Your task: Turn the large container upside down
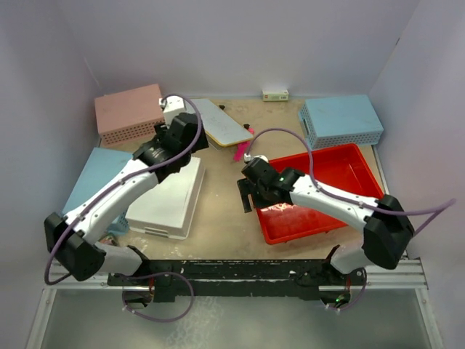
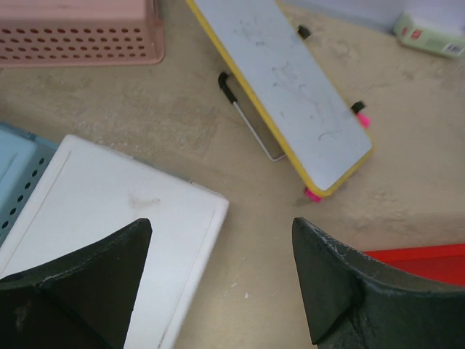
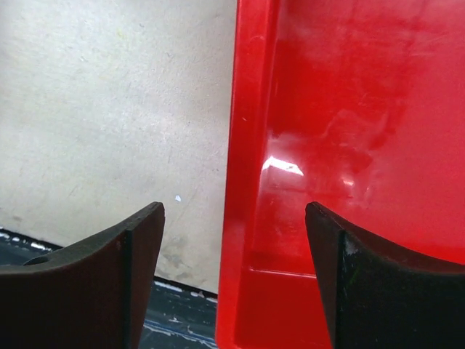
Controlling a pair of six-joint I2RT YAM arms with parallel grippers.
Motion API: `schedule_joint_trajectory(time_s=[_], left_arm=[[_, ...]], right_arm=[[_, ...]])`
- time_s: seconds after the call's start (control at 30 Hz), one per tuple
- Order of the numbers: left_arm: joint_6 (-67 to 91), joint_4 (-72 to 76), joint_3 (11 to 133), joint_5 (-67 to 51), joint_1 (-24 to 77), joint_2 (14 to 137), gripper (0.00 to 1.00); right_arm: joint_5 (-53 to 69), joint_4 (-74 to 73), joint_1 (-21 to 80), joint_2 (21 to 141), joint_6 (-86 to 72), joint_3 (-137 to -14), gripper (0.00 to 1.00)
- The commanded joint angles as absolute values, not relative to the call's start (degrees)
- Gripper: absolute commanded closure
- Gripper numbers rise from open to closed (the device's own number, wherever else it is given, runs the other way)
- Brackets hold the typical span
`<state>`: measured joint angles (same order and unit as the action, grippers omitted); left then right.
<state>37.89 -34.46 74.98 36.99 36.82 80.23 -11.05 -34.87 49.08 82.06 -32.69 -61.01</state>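
The large container (image 1: 345, 167), a big shallow rectangular glossy red plastic tray, is lying flat on the right half of the beige worktop (image 1: 225, 211). Its open side is facing up, so the flip is not yet done. Its long axis is running roughly left to right across the worktop, the right end angled slightly toward the back wall. The right gripper (image 3: 232, 218) is hanging over the tray's left short wall with its jaws spread wide. One finger is sitting over bare worktop and the other over the tray's shiny floor. The red rim is passing between them untouched, and the jaws are holding nothing. Judging by this, the work is at the reach-and-grasp stage: clamping the wall, lifting and rolling the tray over all appear to be left. The left gripper (image 2: 221, 233) is hovering well apart from the tray, above the corner of a flat white rectangular plastic box (image 2: 123, 211). Its jaws are likewise wide and gripping nothing.
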Motion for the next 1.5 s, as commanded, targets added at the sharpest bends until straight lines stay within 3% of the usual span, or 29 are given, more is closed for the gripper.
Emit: schedule_joint_trajectory(time_s=[0.0, 0.13, 0.23, 0.77, 1.0, 1.47], left_arm=[[37.5, -35.47, 77.68, 36.98, 36.74, 75.27, 0.24], [37.87, -35.65, 76.49, 37.73, 36.74, 73.11, 0.24], [37.88, -35.3, 75.74, 38.18, 36.74, 72.3, 0.24], [35.65, -37.78, 77.51, 44.7, 36.41, 70.1, 0.22], [33.19, -38.3, 76.74, 44.44, 30.32, 68.08, 0.19], [34.01, -37.84, 77.21, 30.02, 15.44, 67.67, 0.19]], right_arm=[[-14.02, -31.5, 50.45, 85.79, -36.56, -60.06, 0.24], [-13.5, -31.57, 50.55, 86.76, -37.4, -60.75, 0.57], [-14.68, -35.0, 50.56, 85.53, -40.08, -63.22, 1.0], [-4.71, -49.12, 50.33, 81.68, -53.6, -93.37, 1.0], [4.76, -39.56, 49.07, 80.99, -55.78, -96.21, 1.0], [17.67, -24.39, 44.73, 81.85, -62.95, -94.33, 1.0]])
